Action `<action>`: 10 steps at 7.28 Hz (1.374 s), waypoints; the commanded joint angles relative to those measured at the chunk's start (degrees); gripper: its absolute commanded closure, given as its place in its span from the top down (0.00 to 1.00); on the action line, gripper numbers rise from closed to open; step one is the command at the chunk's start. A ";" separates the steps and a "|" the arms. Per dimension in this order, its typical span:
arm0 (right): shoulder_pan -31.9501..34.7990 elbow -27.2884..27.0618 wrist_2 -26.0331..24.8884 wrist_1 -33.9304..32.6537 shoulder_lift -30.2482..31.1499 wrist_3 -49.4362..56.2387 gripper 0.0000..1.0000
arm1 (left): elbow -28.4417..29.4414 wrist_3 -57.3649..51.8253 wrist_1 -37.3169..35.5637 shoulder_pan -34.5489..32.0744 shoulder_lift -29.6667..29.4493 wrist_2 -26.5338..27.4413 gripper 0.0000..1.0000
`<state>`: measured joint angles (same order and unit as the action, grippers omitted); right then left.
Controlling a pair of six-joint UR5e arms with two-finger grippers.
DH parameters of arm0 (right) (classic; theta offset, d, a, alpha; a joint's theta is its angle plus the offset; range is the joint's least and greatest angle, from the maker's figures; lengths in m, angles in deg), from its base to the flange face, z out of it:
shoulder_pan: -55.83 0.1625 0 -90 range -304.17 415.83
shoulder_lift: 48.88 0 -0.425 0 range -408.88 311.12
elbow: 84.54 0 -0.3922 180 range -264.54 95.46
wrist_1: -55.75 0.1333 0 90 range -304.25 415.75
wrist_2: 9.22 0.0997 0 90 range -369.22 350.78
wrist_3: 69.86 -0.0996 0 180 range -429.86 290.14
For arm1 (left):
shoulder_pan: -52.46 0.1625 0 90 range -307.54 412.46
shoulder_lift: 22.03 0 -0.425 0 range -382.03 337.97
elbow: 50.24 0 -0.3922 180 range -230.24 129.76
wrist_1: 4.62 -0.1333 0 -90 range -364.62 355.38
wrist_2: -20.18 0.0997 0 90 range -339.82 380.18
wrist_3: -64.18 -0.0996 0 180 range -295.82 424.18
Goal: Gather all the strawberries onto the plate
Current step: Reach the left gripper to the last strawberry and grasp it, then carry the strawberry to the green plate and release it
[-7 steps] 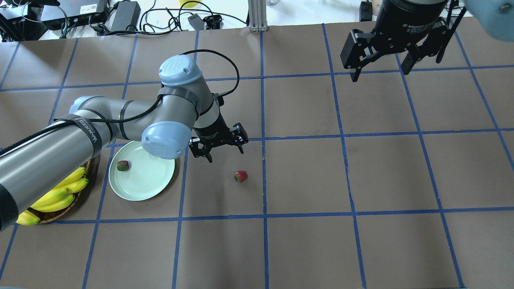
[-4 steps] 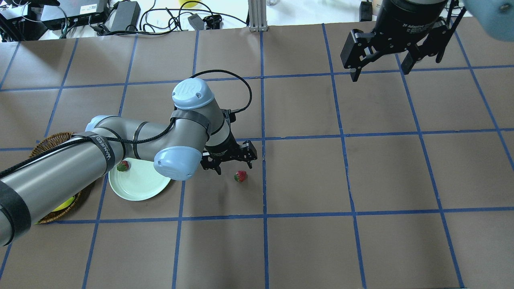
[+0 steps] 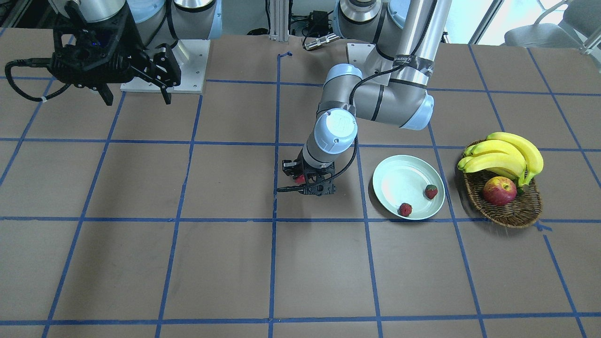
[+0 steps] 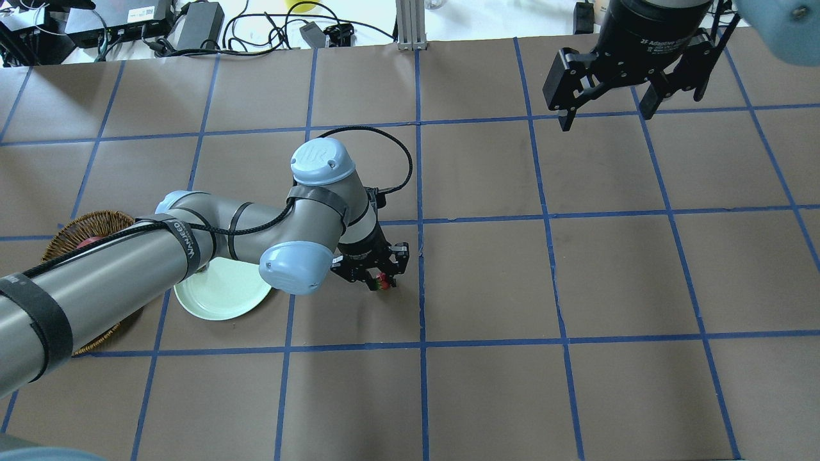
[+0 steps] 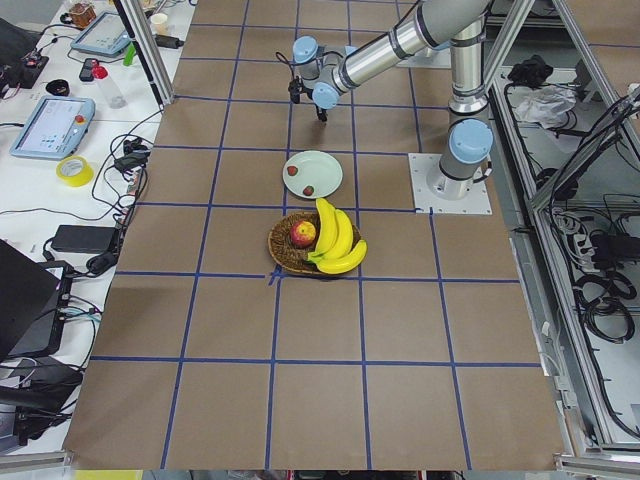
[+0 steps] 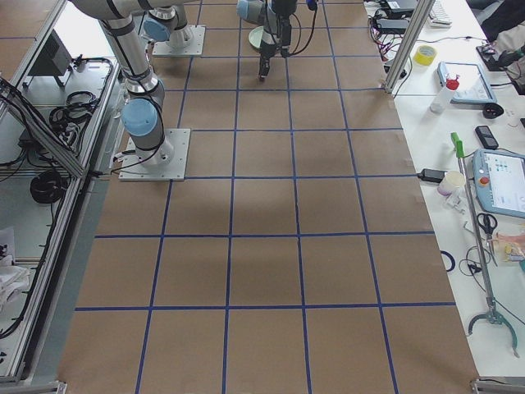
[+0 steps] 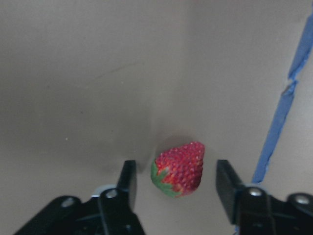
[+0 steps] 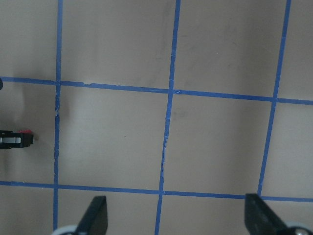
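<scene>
One strawberry point(image 7: 178, 169) lies on the brown table between the fingers of my left gripper point(image 7: 177, 170), which is open and lowered around it without touching. It also shows in the overhead view point(image 4: 383, 282), under the left gripper point(image 4: 377, 279). Two more strawberries point(image 3: 405, 209) point(image 3: 431, 191) lie on the pale green plate point(image 3: 399, 178), to the robot's left of that gripper point(image 3: 310, 184). In the overhead view my left arm hides part of the plate point(image 4: 221, 298). My right gripper point(image 4: 606, 118) is open and empty, high over the far right of the table.
A brown wicker basket point(image 3: 512, 218) with bananas point(image 3: 504, 155) and a red-yellow apple point(image 3: 499, 191) stands just beyond the plate on the robot's left. Cables and power boxes point(image 4: 198, 25) lie past the table's far edge.
My left gripper has moved right and down from beside the plate to the strawberry on the table, and its open fingers now straddle it. The right arm has not moved.
</scene>
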<state>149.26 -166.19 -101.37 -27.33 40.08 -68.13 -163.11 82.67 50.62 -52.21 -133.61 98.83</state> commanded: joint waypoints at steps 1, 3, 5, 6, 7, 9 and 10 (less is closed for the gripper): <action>0.00 0.00 0.22 0.02 -0.10 0.03 1.00 | 0.89 -0.21 -0.30 0.08 0.30 0.01 0.00; 0.00 0.00 -0.05 0.02 -0.11 0.03 1.00 | 6.22 -0.21 5.36 2.61 2.66 1.06 0.00; 0.00 0.00 0.22 0.02 -0.11 0.03 1.00 | 15.36 -7.19 16.77 7.53 3.29 5.86 0.00; 0.00 0.00 0.22 0.02 -0.11 0.03 1.00 | 16.36 -12.20 21.10 13.38 4.25 10.86 0.00; 0.00 0.00 0.22 0.02 -0.19 0.03 1.00 | 16.19 -18.95 23.66 19.45 4.96 11.43 0.00; 0.00 0.00 -0.05 0.02 -0.11 0.03 1.00 | 13.58 -24.01 24.04 25.90 4.70 14.32 0.00; 0.09 -0.09 0.30 0.02 -0.11 0.03 1.00 | 9.73 -24.03 23.26 26.53 4.61 14.25 0.00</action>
<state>149.27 -166.21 -101.30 -27.31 39.96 -68.10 -149.71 59.99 74.23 -27.76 -128.92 112.32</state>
